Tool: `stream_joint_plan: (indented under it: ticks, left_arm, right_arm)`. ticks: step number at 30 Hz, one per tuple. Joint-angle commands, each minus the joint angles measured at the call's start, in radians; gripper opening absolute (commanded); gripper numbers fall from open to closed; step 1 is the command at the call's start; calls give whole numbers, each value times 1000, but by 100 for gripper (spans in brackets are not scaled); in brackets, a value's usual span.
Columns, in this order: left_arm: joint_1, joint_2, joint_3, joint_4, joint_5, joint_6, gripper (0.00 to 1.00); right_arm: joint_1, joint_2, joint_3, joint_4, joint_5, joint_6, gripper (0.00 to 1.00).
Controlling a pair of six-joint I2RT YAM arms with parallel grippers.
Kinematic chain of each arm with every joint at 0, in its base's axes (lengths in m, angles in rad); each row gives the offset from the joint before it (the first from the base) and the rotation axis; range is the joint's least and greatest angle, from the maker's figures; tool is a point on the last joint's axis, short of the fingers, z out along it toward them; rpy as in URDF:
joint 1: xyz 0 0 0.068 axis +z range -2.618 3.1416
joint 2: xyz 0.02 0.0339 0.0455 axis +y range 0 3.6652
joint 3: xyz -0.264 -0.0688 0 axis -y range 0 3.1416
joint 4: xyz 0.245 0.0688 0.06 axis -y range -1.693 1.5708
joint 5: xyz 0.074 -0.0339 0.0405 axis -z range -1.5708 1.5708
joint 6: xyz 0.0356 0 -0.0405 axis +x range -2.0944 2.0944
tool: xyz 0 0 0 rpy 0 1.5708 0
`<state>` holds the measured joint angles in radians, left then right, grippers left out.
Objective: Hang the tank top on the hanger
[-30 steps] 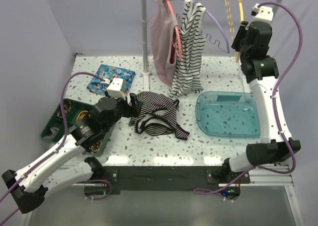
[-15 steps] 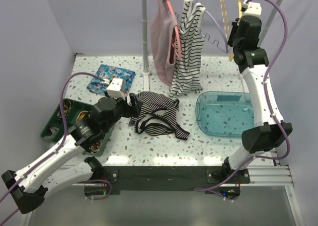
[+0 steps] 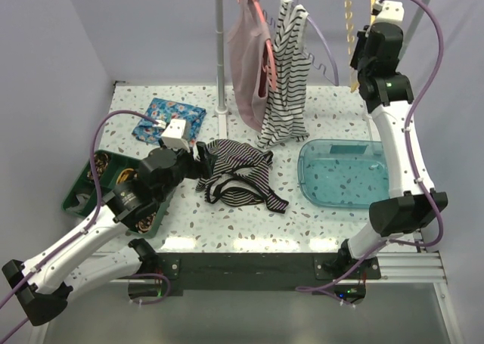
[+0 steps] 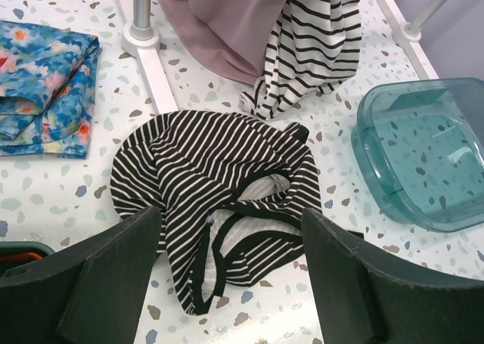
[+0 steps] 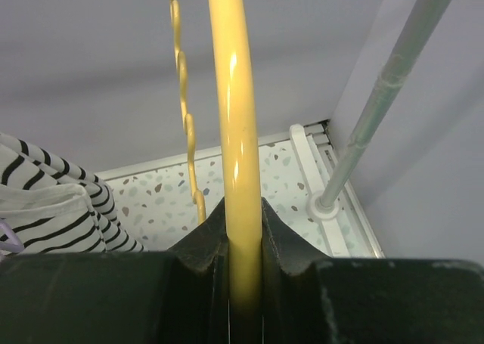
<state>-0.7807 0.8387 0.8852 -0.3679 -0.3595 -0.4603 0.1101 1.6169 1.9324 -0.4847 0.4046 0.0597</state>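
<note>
The tank top [image 3: 238, 179], black with thin white stripes, lies crumpled flat on the table's middle. My left gripper [image 3: 201, 159] hovers just left of it, open. In the left wrist view the tank top [image 4: 198, 159] lies ahead of the wide-apart left gripper [image 4: 231, 227], with its near edge between the fingers. High at the back right, my right gripper [image 3: 358, 60] is shut on the yellow hanger [image 3: 349, 19]. The right wrist view shows the hanger's smooth bar [image 5: 233, 94] clamped between the fingers of the right gripper [image 5: 243, 212], and its wavy bar to the left.
A pink top [image 3: 246, 64] and a white bold-striped garment [image 3: 287, 75] hang from the rack beside its pole [image 3: 220, 49]. A teal tub [image 3: 348, 176] sits at the right, a floral cloth [image 3: 170, 119] at the back left and a green tray [image 3: 82, 191] at the left edge.
My right gripper has closed on the yellow hanger and shifted it a little. The left arm and the tank top have not moved.
</note>
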Motion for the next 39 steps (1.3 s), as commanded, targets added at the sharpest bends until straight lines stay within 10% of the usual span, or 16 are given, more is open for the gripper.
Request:
stream_joint_plan:
  ticks: [1, 39]
  left_arm:
    - [5, -21, -5, 26, -1, -14, 80]
    - [6, 88, -44, 52, -10, -142, 78]
  right_arm:
    - [-1, -136, 24, 138, 30, -6, 0]
    - [-3, -788, -680, -274, -214, 227, 0]
